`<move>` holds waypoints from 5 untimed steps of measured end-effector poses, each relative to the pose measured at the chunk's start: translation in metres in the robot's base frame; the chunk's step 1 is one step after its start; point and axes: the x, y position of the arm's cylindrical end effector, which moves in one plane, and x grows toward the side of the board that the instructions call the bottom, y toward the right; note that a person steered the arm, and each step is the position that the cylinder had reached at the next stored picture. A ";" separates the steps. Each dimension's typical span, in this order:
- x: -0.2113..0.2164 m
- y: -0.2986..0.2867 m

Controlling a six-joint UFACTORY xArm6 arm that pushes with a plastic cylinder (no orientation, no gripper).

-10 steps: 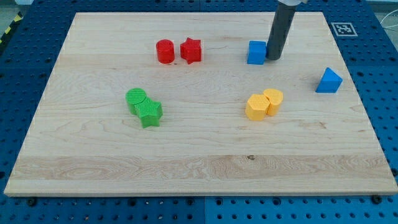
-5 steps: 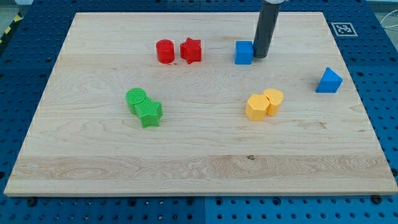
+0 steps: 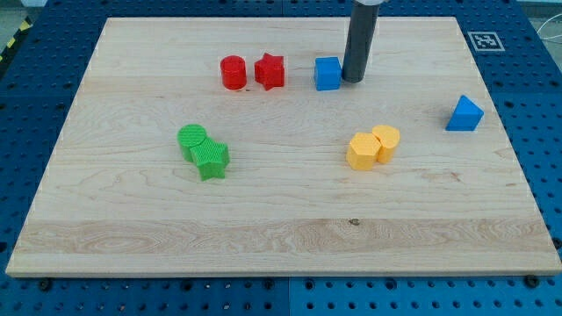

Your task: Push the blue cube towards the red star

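1. near the view's top, we see my tip touching the right side of the blue cube; it is a bare rod, so we can report no grasp or release
2. we find the red star just left of the cube, apart from it, with a red cylinder beside it
3. we note a blue wedge-like block at the right, two yellow blocks touching, and a green cylinder against a green star on the wooden board

Blue cube just right of red star.
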 end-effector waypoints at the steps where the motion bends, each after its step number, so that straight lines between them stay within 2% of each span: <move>1: 0.001 -0.004; 4: 0.001 -0.019; 5: 0.015 0.010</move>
